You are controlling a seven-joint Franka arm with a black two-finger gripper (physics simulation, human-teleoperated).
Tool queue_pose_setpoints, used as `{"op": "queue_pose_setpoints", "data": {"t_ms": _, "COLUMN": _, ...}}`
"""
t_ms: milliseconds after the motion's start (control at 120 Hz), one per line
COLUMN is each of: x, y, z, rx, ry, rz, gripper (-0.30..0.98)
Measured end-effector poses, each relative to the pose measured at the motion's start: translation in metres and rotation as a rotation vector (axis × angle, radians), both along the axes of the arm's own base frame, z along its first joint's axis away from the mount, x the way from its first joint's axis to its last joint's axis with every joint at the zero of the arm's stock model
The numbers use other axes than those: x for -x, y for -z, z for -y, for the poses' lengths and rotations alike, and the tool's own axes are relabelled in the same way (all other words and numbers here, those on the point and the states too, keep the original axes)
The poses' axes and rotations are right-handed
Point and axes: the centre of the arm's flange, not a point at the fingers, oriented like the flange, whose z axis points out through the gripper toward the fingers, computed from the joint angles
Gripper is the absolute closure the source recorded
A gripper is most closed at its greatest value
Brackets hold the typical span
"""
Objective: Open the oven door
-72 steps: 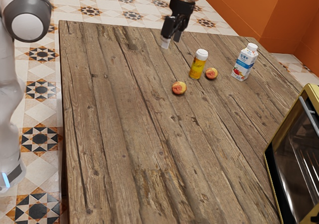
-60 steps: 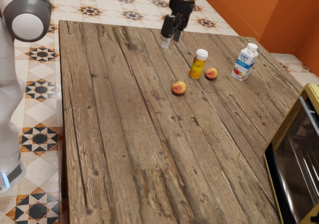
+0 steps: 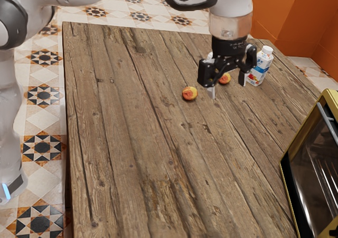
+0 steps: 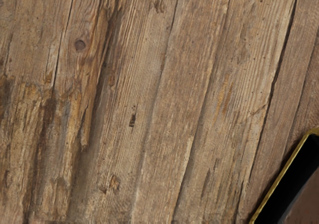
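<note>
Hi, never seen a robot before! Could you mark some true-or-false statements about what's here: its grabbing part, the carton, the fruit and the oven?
1. The end effector has its two fingers spread apart. True.
2. The end effector is gripping the oven's handle. False: it is above the table, away from the handle.
3. The carton stands upright. True.
4. Three fruits lie on the table. False: two do, one and another.
5. The wrist view includes a corner of the oven. True.

Weathered planks [image 4: 164, 104] — and a yellow-edged oven corner [image 4: 299, 169].
</note>
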Motion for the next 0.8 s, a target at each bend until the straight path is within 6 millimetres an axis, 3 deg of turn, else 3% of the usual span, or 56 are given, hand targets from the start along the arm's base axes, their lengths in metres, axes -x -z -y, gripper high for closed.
{"op": "queue_pose_setpoints", "data": {"t_ms": 83, "x": 0.012, "y": 0.007, "z": 0.041, "rx": -0.036, "ry": 0.098, "rz": 0.073, "gripper": 0.00}}
{"op": "queue_pose_setpoints", "data": {"t_ms": 192, "x": 0.039, "y": 0.000, "z": 0.072, "rx": -0.068, "ry": 0.188, "rz": 0.163, "gripper": 0.00}}
{"op": "queue_pose_setpoints", "data": {"t_ms": 242, "x": 0.037, "y": 0.001, "z": 0.059, "rx": -0.088, "ry": 0.172, "rz": 0.186, "gripper": 0.00}}
{"op": "queue_pose_setpoints", "data": {"t_ms": 333, "x": 0.005, "y": 0.013, "z": -0.003, "rx": -0.126, "ry": 0.062, "rz": 0.197, "gripper": 0.00}}
{"op": "queue_pose_setpoints", "data": {"t_ms": 400, "x": -0.007, "y": 0.017, "z": -0.014, "rx": -0.137, "ry": 0.059, "rz": 0.213, "gripper": 0.00}}
{"op": "queue_pose_setpoints", "data": {"t_ms": 467, "x": 0.000, "y": 0.015, "z": 0.006, "rx": -0.164, "ry": 0.117, "rz": 0.256, "gripper": 0.00}}
{"op": "queue_pose_setpoints", "data": {"t_ms": 583, "x": 0.028, "y": 0.003, "z": 0.059, "rx": -0.215, "ry": 0.256, "rz": 0.351, "gripper": 0.00}}
{"op": "queue_pose_setpoints", "data": {"t_ms": 800, "x": -0.003, "y": 0.002, "z": 0.088, "rx": -0.221, "ry": 0.381, "rz": 0.456, "gripper": 0.00}}
